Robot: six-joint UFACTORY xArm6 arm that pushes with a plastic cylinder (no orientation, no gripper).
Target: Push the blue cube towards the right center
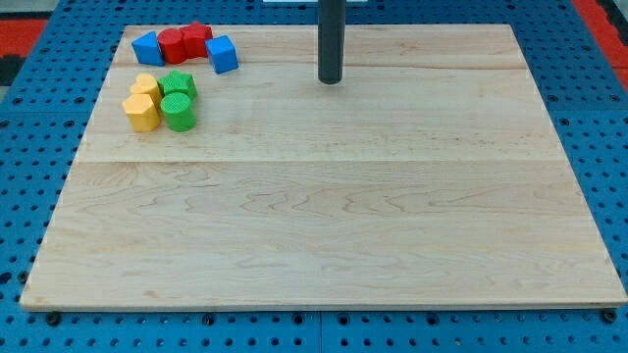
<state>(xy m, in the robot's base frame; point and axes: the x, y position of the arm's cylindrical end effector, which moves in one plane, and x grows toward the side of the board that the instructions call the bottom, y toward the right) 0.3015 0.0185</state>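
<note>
Looking over the board (324,226), I found my tip (330,80) standing near the view's top, well apart from every block and touching none; being a bare rod, it had nothing to open or close and carried nothing. The blue cube (222,54) sat in the view's top left, at the right end of a row, touching or just beside a red block (197,39), with another red block (173,45) and a second blue block (148,48) further left. Below them clustered two yellow blocks (143,106) and two green blocks (179,101). My tip stood on the cube's right, the wrong side for a rightward push. I judged that circling behind it risked clipping the red neighbour, and an off-centre contact might spin the cube off line.
</note>
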